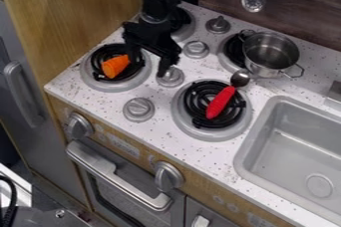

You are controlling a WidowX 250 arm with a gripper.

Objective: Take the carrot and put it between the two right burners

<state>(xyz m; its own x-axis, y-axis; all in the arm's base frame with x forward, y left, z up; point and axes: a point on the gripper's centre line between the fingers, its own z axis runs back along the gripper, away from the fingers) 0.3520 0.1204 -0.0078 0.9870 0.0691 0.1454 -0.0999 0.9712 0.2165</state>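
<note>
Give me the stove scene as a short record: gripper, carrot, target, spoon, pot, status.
gripper: fingers apart, just right of the carrot; gripper
carrot: on the front left burner; carrot, burner
target: counter between front right burner and rear right burner
spoon: red handle across the front right burner, bowl off it toward the pot; spoon
pot: at the rear right burner, set toward its right side; pot
status: carrot not yet at target

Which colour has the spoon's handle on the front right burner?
Red, seen in the camera view.
</note>
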